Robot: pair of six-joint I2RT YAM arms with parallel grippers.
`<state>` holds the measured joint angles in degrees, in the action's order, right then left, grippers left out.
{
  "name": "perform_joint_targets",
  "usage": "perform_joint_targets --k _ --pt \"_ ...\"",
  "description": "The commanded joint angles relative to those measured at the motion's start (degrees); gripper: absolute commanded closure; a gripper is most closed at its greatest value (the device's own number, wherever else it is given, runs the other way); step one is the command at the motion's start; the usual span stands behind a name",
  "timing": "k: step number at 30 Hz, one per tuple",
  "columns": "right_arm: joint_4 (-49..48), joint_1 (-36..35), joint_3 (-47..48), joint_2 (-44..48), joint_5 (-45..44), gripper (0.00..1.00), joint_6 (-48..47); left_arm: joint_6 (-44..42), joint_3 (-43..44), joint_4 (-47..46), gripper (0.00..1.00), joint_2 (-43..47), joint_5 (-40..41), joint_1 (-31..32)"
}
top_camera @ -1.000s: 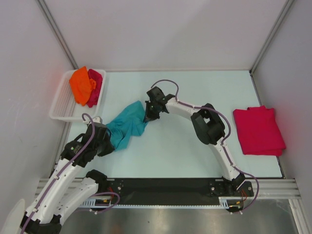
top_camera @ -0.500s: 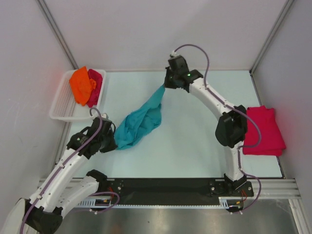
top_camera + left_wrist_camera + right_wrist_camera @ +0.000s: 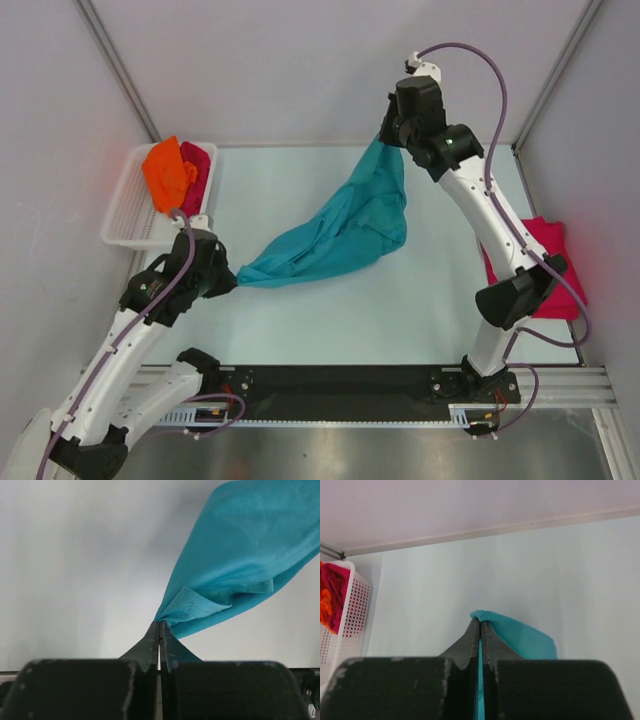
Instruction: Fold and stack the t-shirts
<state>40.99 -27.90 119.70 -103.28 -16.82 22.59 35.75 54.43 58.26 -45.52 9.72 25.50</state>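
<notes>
Stretching near-left to far-right, the teal shirt (image 3: 345, 230) spans left jaws, low, and right jaws, raised, each clamped shut on an edge; its belly apparently brushes the desk (image 3: 420, 300).

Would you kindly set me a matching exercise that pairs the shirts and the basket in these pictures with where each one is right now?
Things
1. teal t-shirt
2. orange t-shirt
3. folded crimson-pink t-shirt
4. white basket

Places
A. at the far left corner of the table
B. lying flat at the table's right edge
C. stretched between the left fingers and the right fingers
D. bunched up inside the basket

Pairs: 1-C, 2-D, 3-B, 4-A
</notes>
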Motion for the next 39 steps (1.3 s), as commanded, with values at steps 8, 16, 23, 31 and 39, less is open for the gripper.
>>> perform_joint_targets --k 8,16,23,31,39 --pt "0.8 -2.4 4.4 7.6 -9.3 1.00 -2.5 1.1 4.3 2.6 1.00 4.3 9.2 0.3" --pt "5.3 -2.7 13.8 3.8 -9.1 1.00 -4.1 1.2 2.0 2.3 0.35 2.2 5.8 0.3" --pt "8.0 -3.2 24.1 -4.0 -3.6 1.00 -4.8 0.9 2.2 1.6 0.30 1.7 5.8 0.3" --pt "7.5 -2.9 31.0 -9.0 -1.3 1.00 -3.3 0.0 2.5 1.7 0.29 2.1 6.6 0.3" --pt "11.2 -9.8 26.9 -8.9 4.8 1.00 -2.5 -0.2 0.1 -3.0 0.30 -0.5 3.6 0.3"
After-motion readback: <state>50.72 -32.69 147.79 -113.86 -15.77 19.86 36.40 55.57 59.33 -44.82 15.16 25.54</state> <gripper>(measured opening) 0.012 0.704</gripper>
